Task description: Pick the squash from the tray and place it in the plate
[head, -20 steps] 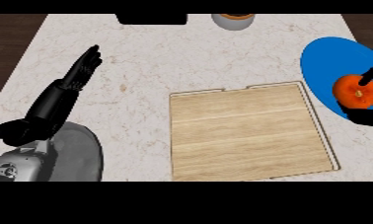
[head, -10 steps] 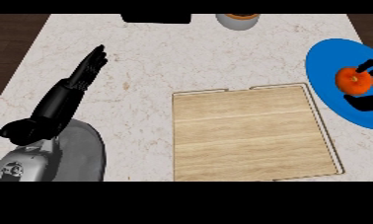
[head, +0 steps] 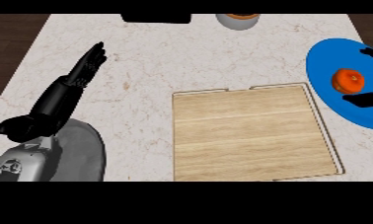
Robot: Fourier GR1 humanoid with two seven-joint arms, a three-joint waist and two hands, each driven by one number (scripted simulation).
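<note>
The orange squash [head: 348, 81] lies on the blue plate [head: 324, 65] at the right edge of the head view. Only parts of my right hand [head: 360, 100] show there: one black finger [head: 366, 51] above the squash and another part just below it, both apart from it and not curled round it. The light wooden tray [head: 247, 134] lies in the middle with nothing on it. My left hand [head: 79, 75] rests at the left, fingers straight and pointing up the counter, holding nothing.
A grey cup with orange contents [head: 238, 19] and a black object [head: 157, 18] stand at the counter's far edge. My grey left forearm [head: 51, 154] fills the lower left corner. Pale marble counter lies between the left hand and the tray.
My right hand has let go of the squash and drawn back toward the right edge. The squash now lies uncovered on the plate. The left hand has not moved.
</note>
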